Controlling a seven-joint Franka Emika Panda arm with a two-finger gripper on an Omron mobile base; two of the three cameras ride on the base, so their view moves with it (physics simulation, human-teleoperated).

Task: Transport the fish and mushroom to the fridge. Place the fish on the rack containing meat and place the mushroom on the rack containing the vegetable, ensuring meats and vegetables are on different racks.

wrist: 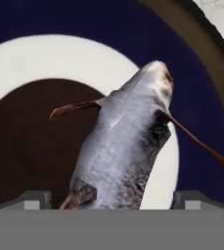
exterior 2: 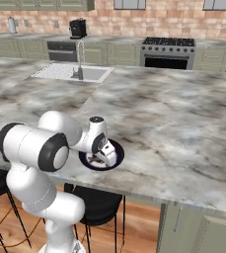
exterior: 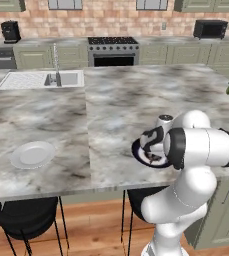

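Close up, the scaly grey fish (wrist: pixel 125 146) lies on a ringed navy plate (wrist: pixel 201 88), gripper (wrist: pixel 111 200) spread wide. Base views show marble counter (exterior: pixel 136 95) and white dish (exterior: pixel 32 154) lower left.

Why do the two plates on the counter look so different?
The white plate is plain and has nothing on it; the dark-rimmed plate has blue, white and brown rings and holds the fish. The claw hangs open over the dark-rimmed plate, not the white plate. Both are round.
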